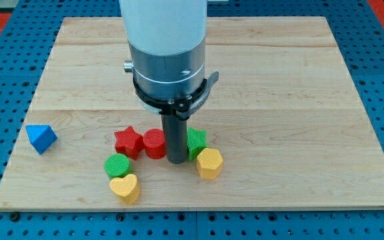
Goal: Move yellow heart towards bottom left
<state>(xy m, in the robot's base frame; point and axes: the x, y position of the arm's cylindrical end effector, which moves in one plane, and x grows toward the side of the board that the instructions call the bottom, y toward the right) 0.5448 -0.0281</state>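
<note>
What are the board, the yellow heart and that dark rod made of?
The board looks like pale wood with a smooth matt finish: grain lines and plank seams show. The yellow heart seems plastic, perhaps printed: fine ridges run down its sides. The rod looks like dark matt metal or plastic, hard to tell; my tip rests among the blocks.

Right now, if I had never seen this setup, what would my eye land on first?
First, the big white and grey arm coming down from the view's top, ending in a dark rod whose tip sits among a cluster of blocks, between a red cylinder and a yellow hexagon. Next, the yellow heart near the bottom edge, and a lone blue block at far left.
</note>
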